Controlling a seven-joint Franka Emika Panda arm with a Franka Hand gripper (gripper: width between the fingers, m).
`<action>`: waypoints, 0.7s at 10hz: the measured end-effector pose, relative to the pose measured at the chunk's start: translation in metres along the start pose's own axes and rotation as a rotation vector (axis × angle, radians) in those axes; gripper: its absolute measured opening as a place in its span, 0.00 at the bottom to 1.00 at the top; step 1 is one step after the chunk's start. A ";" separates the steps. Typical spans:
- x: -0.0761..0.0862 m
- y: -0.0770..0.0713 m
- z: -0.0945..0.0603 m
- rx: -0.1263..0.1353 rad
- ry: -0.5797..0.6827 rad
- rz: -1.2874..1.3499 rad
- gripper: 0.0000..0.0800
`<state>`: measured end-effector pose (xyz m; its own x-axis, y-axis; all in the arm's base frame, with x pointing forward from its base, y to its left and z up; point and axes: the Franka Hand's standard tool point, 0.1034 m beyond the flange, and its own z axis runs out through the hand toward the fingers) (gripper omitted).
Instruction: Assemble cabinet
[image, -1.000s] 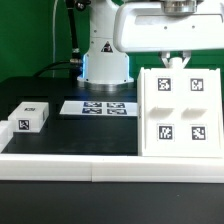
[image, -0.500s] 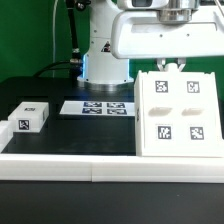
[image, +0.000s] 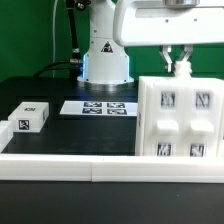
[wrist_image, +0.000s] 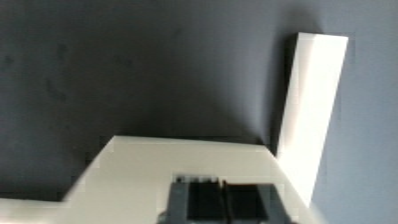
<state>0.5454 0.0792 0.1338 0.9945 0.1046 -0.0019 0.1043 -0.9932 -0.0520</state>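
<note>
At the top edge of the cabinet (image: 180, 125), the hand (image: 179, 60) comes down from above with its fingers shut, holding nothing. The cabinet is a large white box. It stands to the exterior view's right of the marker board (image: 100, 106), nearer the camera than the board, and it is turned a little so that a narrow side wall shows next to its broad front. The front carries four square black-and-white tags (image: 167, 100), two above and two below. The lower edge of the cabinet is hidden behind a long white rail (image: 60, 165) that runs across the front of the scene, so I cannot tell whether the cabinet rests on the dark counter (image: 50, 135).

A small white block (image: 30, 117) with a tag of its own lies on the counter to the exterior view's left of the marker board, well apart from the cabinet. The arm's white base (image: 105, 60) rises just behind the marker board.

In the wrist view a flat white surface (wrist_image: 151, 165) lies against the dark counter, with a long narrow white strip (wrist_image: 317, 110) beside it. The dark shape (wrist_image: 222, 200) in front of the white surface is the hand's own fingers.
</note>
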 end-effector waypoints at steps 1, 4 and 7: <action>0.000 0.000 0.000 0.000 0.000 0.000 0.00; 0.000 0.000 0.000 0.000 -0.001 0.000 0.00; 0.000 0.000 0.000 0.000 -0.001 0.000 0.32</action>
<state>0.5453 0.0793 0.1334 0.9945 0.1046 -0.0026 0.1043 -0.9932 -0.0519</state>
